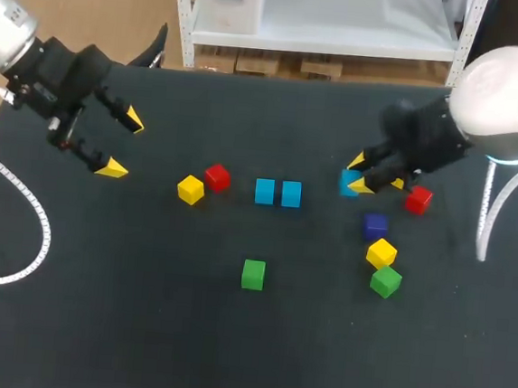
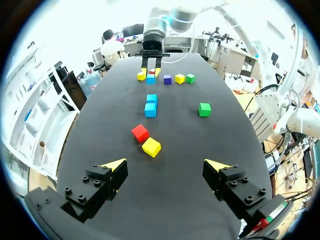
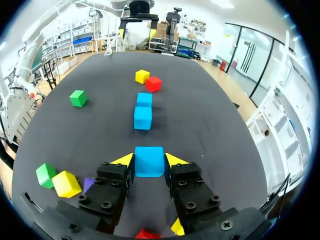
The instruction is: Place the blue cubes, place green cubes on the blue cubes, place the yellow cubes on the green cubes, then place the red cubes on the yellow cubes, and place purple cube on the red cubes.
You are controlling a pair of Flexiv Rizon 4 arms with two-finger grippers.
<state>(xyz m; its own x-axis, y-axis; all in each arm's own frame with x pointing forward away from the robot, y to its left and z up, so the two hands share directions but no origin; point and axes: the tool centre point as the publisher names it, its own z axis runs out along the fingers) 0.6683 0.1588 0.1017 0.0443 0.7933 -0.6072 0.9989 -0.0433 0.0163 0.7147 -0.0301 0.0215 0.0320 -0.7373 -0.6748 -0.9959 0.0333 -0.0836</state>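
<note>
Above surface [image 1: 120, 327], right side: right jaws clamp third blue cube [image 3: 149, 161], likely to join blue pair [image 1: 265, 192]; left jaws wide, empty

Light: we record bright, even overhead lighting. Table [image 1: 93, 325]: matte black, no glare. Shadows: we note a soft, short one beside each blue cube [image 3: 143, 117]. Right arm [image 1: 508, 98]: white shell washed out. Wrist views: we see the table's edges bowed.
</note>
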